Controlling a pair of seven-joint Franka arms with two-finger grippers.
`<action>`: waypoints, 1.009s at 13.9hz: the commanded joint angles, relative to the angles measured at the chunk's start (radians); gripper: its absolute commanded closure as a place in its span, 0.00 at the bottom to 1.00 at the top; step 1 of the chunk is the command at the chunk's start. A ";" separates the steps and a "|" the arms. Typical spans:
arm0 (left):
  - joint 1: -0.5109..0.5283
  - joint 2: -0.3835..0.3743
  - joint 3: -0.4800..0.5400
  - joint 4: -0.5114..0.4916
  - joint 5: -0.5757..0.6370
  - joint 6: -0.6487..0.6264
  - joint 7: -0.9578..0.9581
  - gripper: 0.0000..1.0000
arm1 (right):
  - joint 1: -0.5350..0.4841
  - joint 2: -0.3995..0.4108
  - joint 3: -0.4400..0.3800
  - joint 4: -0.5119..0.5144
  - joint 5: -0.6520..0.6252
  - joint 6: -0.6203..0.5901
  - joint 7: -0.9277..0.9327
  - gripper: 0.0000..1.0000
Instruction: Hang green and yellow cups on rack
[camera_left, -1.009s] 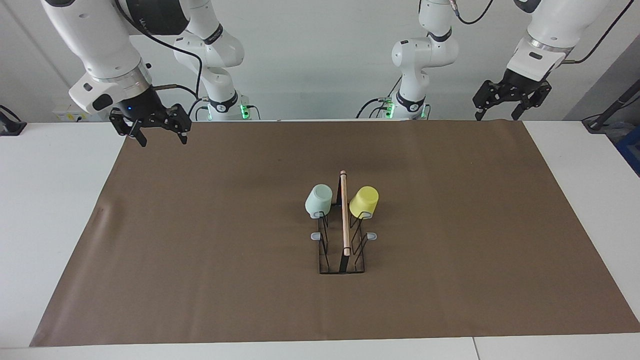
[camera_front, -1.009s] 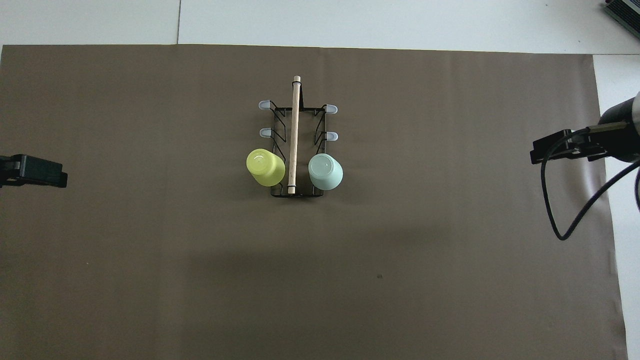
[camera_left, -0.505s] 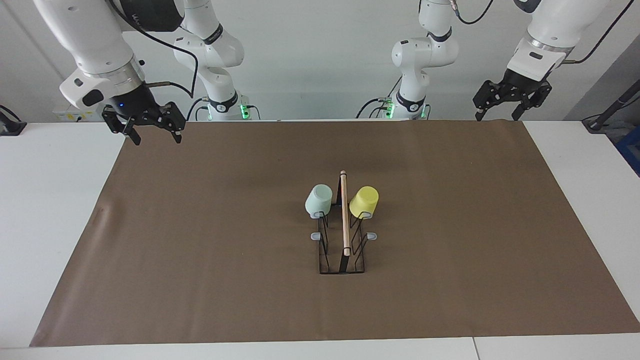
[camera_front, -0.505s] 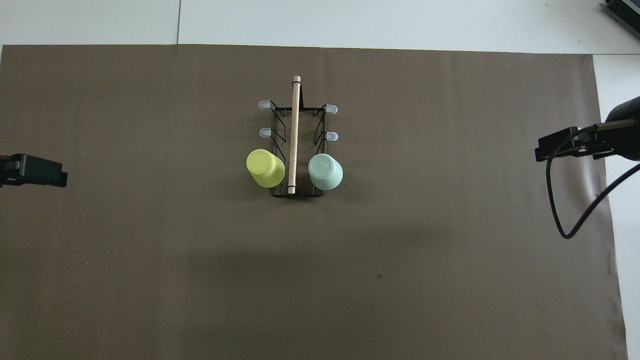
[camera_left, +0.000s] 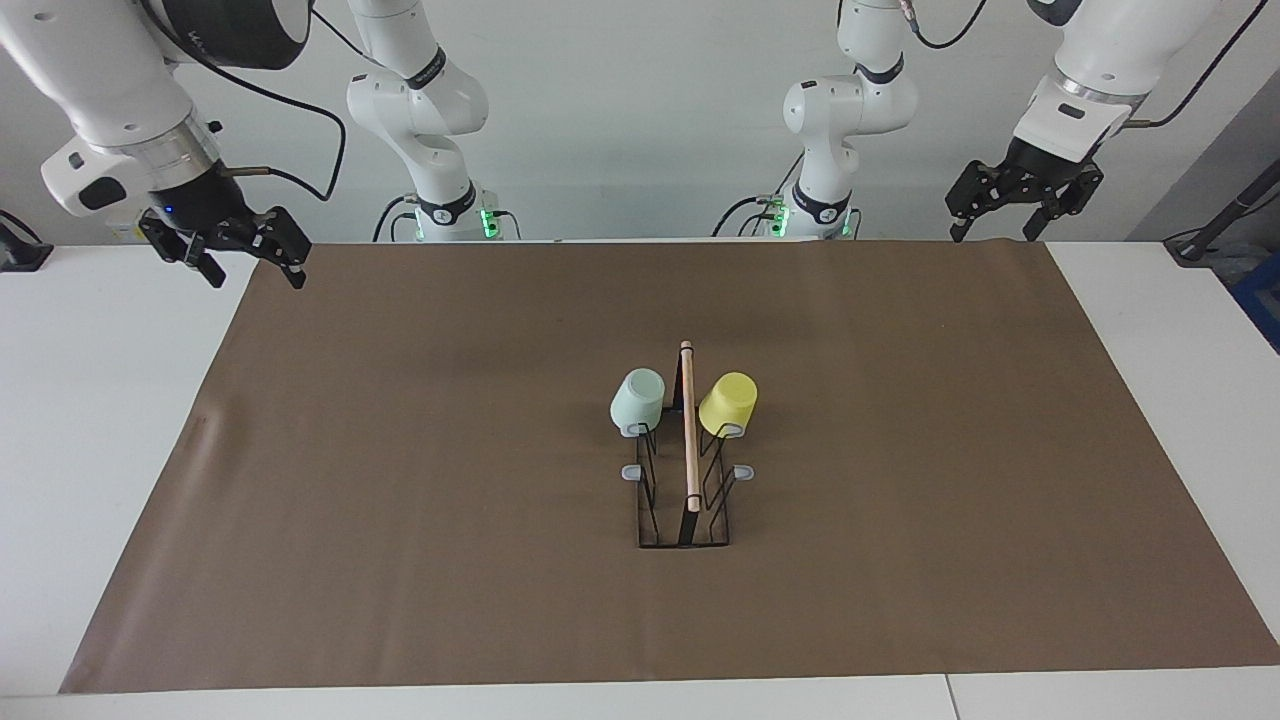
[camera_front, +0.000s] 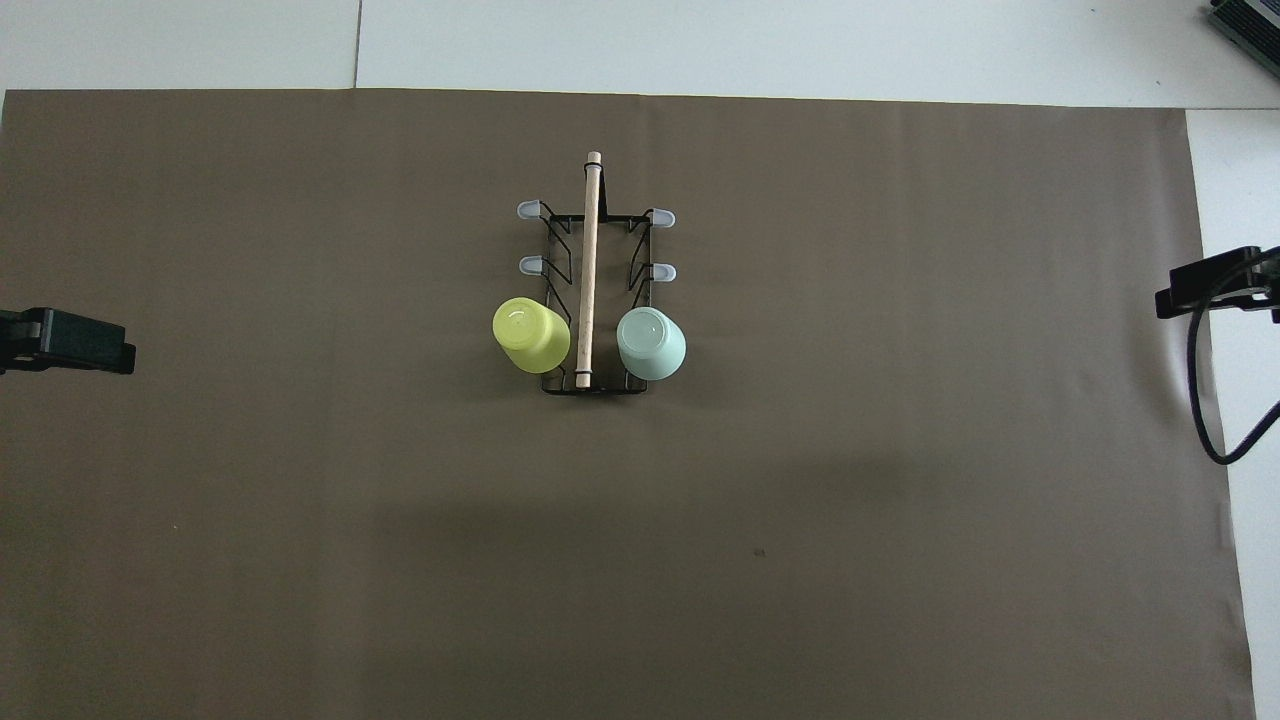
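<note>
green cup (camera_left: 637, 401) and yellow cup (camera_left: 728, 403) hang on rack (camera_left: 687, 520), either side of its rod, at its robot end | left gripper (camera_left: 1022, 207) and right gripper (camera_left: 245, 262) both wide, empty, well apart from rack toward table ends | judged: nothing left to reach

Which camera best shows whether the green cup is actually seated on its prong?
The facing view: the green cup hangs tilted on the rack, prong wire visible beneath. The overhead view shows only its upturned base.
</note>
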 joint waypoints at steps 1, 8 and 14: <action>0.020 -0.029 -0.008 -0.034 -0.017 0.017 0.016 0.00 | -0.007 -0.011 -0.003 0.001 -0.003 0.002 -0.017 0.00; 0.046 -0.035 0.003 -0.031 -0.020 -0.039 0.123 0.00 | -0.005 -0.011 -0.007 0.001 -0.004 0.004 -0.019 0.00; 0.046 -0.038 0.001 -0.041 -0.018 -0.037 0.134 0.00 | -0.005 -0.011 -0.003 0.001 -0.004 0.004 -0.019 0.00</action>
